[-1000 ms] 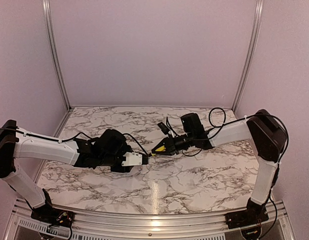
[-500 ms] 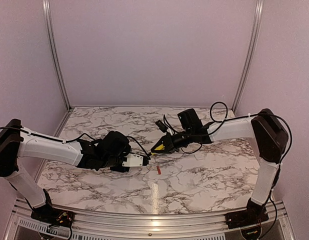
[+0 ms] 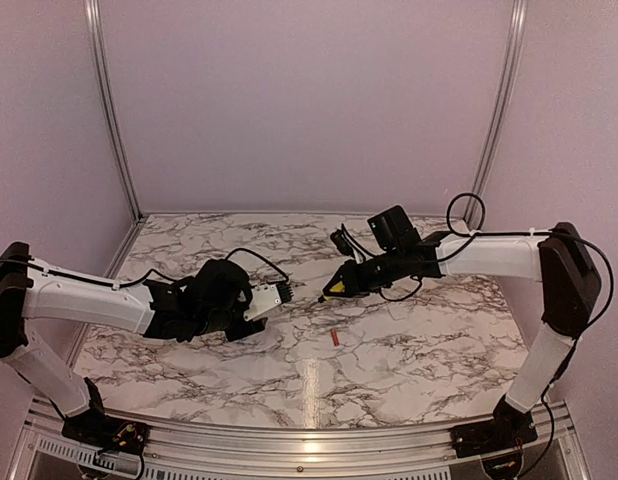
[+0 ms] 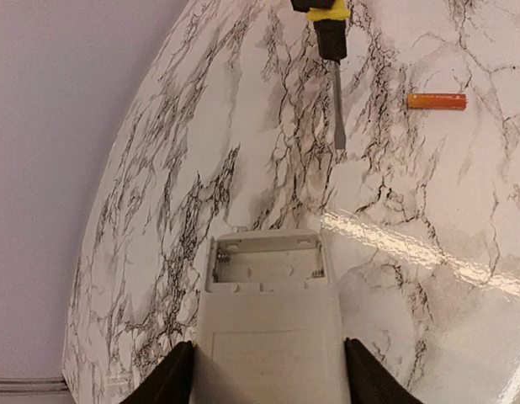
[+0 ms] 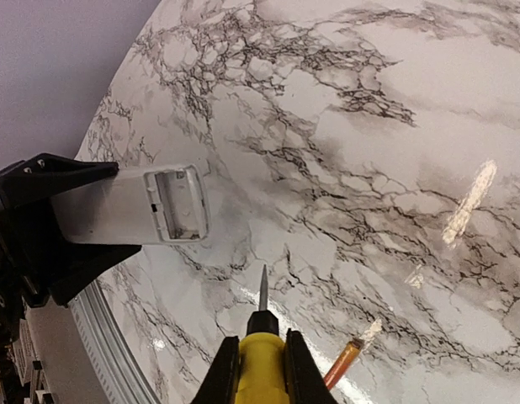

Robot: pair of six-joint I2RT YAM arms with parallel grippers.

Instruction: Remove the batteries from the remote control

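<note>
Since half a second ago the right gripper point(image 3: 355, 279) has drawn back toward the right of the overhead view, taking the screwdriver point(image 5: 261, 349) clear of the remote control point(image 4: 268, 337). The loose battery point(image 4: 437, 101) has shifted a little to the right on the table point(image 3: 419, 350), and the left gripper point(image 3: 251, 312) has raised the remote slightly.

The left gripper is clamped on the remote's body, its fingers on the two long sides. This leaves the battery bay point(image 4: 264, 263) sticking out past the fingertips toward the other arm, probably so that the tool can reach in without meeting the fingers. The bay is uncovered and nothing orange shows inside it in either wrist view, so I judge it empty.

The right gripper is closed around the screwdriver's yellow handle, with the black collar and thin metal blade pointing out ahead. The blade tip now sits apart from the remote, in the upper middle of the left wrist view.

Only one battery is in sight. It lies flat on the marble in the upper right of the left wrist view and touches neither the tool nor the remote. Whether a second battery exists elsewhere I cannot tell.

No brand, label or other writing can be read on the remote, the battery or the tool.
</note>
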